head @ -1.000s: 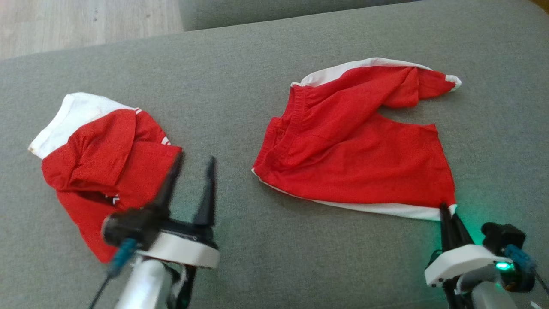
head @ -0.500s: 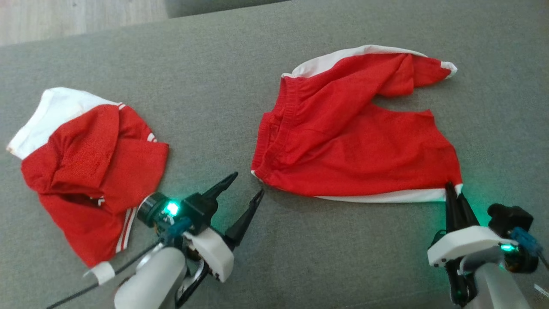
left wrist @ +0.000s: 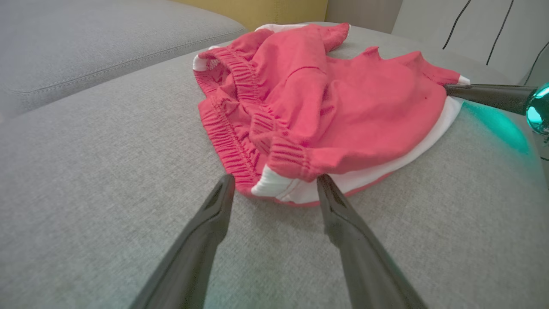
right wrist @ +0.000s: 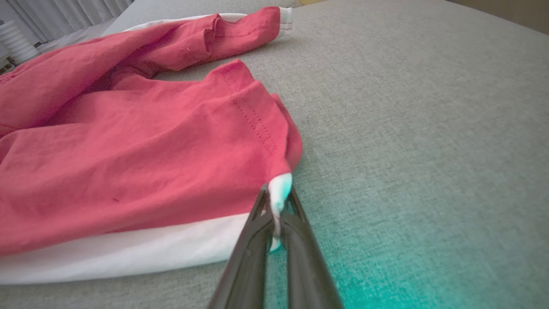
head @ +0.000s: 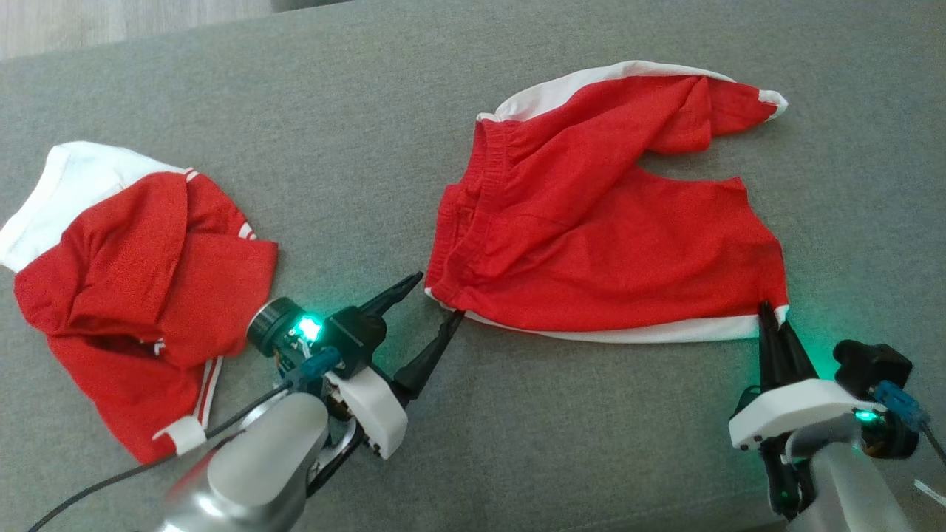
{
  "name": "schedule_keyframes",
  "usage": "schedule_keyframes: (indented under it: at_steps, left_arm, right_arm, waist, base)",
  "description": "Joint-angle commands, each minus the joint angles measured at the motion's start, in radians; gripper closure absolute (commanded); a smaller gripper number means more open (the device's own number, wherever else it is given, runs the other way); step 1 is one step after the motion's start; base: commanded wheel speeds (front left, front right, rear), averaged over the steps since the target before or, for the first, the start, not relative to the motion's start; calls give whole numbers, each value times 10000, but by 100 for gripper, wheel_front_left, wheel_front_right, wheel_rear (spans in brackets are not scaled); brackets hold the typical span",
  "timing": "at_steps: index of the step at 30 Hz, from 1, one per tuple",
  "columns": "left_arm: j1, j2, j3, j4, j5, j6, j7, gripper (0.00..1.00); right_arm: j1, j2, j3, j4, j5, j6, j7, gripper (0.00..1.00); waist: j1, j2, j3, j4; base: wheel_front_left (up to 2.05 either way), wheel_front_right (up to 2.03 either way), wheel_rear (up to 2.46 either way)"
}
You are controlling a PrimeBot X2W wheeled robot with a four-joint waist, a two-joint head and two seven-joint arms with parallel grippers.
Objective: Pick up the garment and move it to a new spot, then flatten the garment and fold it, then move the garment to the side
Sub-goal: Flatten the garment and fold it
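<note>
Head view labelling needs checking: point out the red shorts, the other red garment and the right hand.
red shorts [head: 606, 251], head view, red middle panel.
other red garment [head: 133, 273], head view, bunched red middle.
right hand [head: 770, 314], head view, between its fingertips.

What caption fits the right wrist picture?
Right gripper pinches the white corner of red shorts on a grey sofa.

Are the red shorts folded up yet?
Not folded. The red shorts lie spread on the grey couch, one leg twisted over, waistband bunched.
</note>
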Motion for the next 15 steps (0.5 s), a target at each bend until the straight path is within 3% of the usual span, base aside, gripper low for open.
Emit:
schedule_keyframes:
  at_steps: [1, 8, 9, 10, 11, 15]
  left_arm:
    - [-490, 215, 203, -160, -77, 18, -153, 0]
    - [-829, 146, -282, 110, -362, 18, -408, 0]
    - [-869, 133, -396, 106, -425, 18, -438, 8]
    - [-904, 127, -509, 100, -508, 18, -462, 65]
    - [-939, 133, -619, 91, -589, 18, -488, 100]
    - [-1046, 198, -813, 101, -833, 18, -612, 100]
  right_arm:
    - [-221, -64, 226, -204, -46, -7, -61, 100]
    - [-295, -64, 254, -216, -83, -7, -67, 100]
    - [-302, -64, 256, -224, -91, -7, -68, 100]
    - [-312, -64, 256, -231, -101, -7, -67, 100]
    - [-323, -64, 254, -237, -109, -7, -65, 100]
    - [-370, -64, 197, -260, -115, -7, -69, 100]
  waist:
    - [-1, 0, 13, -3]
    - [-1, 0, 113, -18]
    - [-1, 0, 130, -19]
    - [-1, 0, 143, -20]
    - [-1, 0, 152, -21]
    - [-1, 0, 155, 6]
  base:
    - [0, 0, 0]
    - [0, 0, 0]
    - [0, 0, 0]
    - [0, 0, 0]
    - [0, 0, 0]
    - [0, 0, 0]
